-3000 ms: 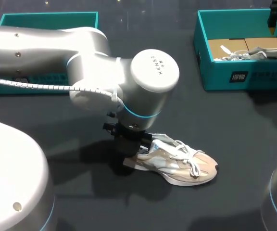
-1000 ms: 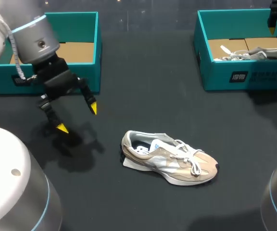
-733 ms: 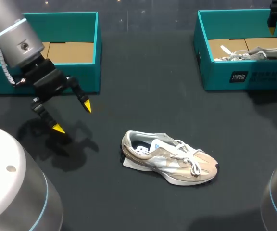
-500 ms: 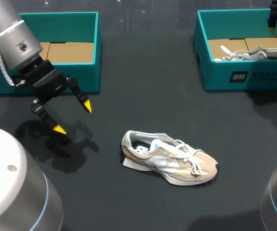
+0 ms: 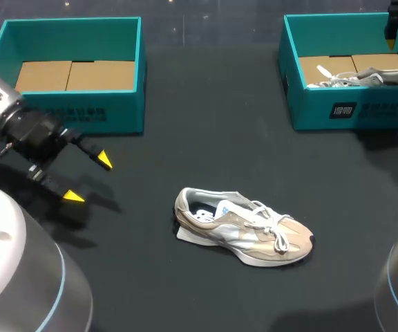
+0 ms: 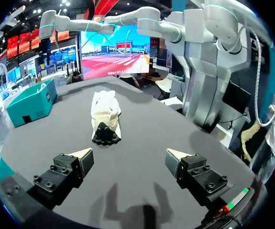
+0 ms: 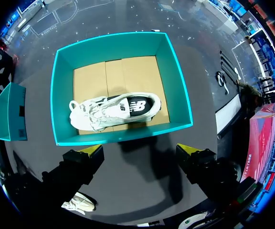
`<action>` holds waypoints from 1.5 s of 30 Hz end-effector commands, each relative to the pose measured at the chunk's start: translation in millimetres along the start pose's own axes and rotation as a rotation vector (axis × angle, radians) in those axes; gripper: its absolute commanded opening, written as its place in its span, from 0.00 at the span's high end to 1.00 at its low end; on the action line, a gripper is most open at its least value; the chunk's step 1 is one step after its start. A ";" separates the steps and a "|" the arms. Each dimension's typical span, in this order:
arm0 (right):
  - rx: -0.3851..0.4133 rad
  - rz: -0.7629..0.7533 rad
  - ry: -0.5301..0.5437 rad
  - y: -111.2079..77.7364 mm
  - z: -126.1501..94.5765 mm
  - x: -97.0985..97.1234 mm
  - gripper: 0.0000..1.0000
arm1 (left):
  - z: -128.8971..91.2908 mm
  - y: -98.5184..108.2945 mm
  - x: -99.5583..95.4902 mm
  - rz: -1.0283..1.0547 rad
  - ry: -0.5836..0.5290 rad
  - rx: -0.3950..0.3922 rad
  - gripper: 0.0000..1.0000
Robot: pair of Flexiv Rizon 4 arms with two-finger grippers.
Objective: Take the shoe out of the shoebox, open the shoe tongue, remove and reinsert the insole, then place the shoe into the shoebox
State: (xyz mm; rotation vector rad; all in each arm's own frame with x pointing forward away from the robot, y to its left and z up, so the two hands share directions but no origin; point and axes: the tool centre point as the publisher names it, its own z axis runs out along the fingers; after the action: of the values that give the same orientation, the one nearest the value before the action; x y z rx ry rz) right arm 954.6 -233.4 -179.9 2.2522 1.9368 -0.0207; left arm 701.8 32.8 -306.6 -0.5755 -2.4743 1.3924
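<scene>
- Beige shoe (image 5: 244, 235) on its sole in the near middle of the dark desk (image 5: 213, 138), toe toward the right, heel toward the left, laces tied in a loose bow.
- Left fingers (image 5: 104, 160) low over the desk's left side, spread wide apart, nothing between them, well apart from the shoe.
- From the left wrist: left fingers (image 6: 82, 157) spread, bare desk between them, beige shoe (image 6: 105, 117) ahead with its heel facing them.
- Left shoebox (image 5: 140, 69) at the far left, only its cardboard floor showing inside.
- Right shoebox (image 5: 323, 111) at the far right, with a white shoe (image 5: 365, 76) lying on its sole within.
- Right fingers (image 5: 391, 31) at the far right corner, above the right shoebox, only partly in view there.
- From the right wrist: right fingers (image 7: 90, 153) spread apart and holding nothing, above the desk just beside the box wall (image 7: 61, 95); white shoe (image 7: 116, 110) inside on the cardboard floor.
</scene>
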 end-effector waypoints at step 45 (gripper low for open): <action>-0.001 0.000 0.001 -1.0 0.0 -0.4 0.00 | 24.0 63.6 14.2 -0.177 -0.265 0.272 0.00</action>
State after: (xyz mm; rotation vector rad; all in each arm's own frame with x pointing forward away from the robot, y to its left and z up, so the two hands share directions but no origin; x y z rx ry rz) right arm 954.6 -233.4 -179.9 2.2522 1.9368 -0.0207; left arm 693.0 50.3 -372.5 -0.1158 -2.3942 1.7871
